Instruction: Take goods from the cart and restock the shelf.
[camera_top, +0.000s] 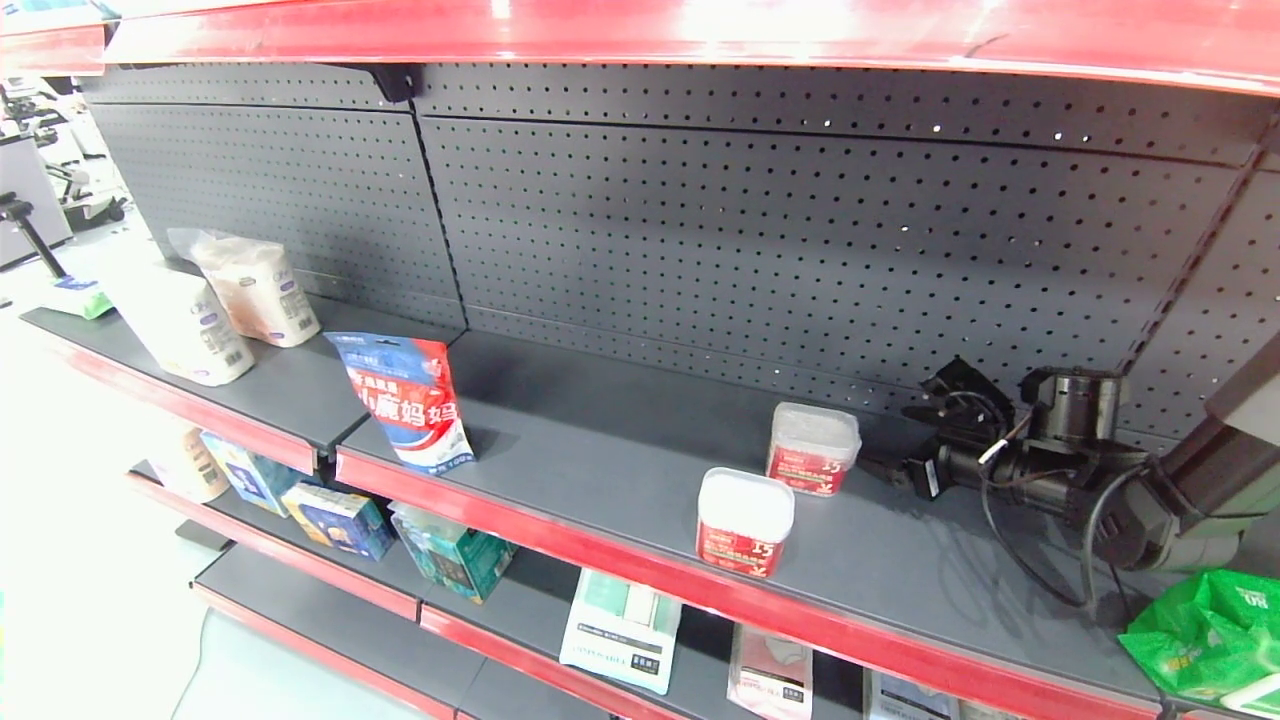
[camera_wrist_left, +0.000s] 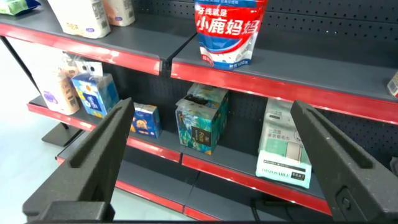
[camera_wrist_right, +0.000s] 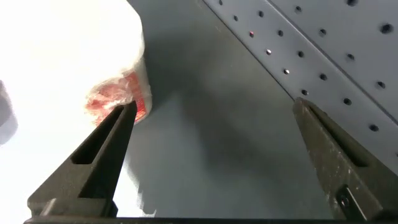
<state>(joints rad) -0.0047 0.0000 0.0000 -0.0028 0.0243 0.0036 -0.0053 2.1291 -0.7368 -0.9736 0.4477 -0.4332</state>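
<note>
Two white-lidded tubs with red labels stand on the grey shelf board (camera_top: 600, 450), one nearer the back (camera_top: 812, 450) and one at the front edge (camera_top: 744, 520). My right gripper (camera_top: 905, 440) rests low over the board just right of the rear tub, open and holding nothing. In the right wrist view the rear tub (camera_wrist_right: 118, 62) sits beside one of the fingers (camera_wrist_right: 102, 152) of the right gripper (camera_wrist_right: 214, 109), not between them. A blue and red pouch (camera_top: 410, 400) stands further left. My left gripper (camera_wrist_left: 211, 112) is open in front of the lower shelves, below the pouch (camera_wrist_left: 227, 31).
Two white bags (camera_top: 180, 320) (camera_top: 262, 290) stand at the board's left end. A green packet (camera_top: 1210, 630) lies at the far right edge. Lower shelves hold a blue box (camera_wrist_left: 93, 93), a teal box (camera_wrist_left: 200, 118) and a white box (camera_wrist_left: 285, 149). A perforated back panel (camera_top: 800, 230) closes the shelf.
</note>
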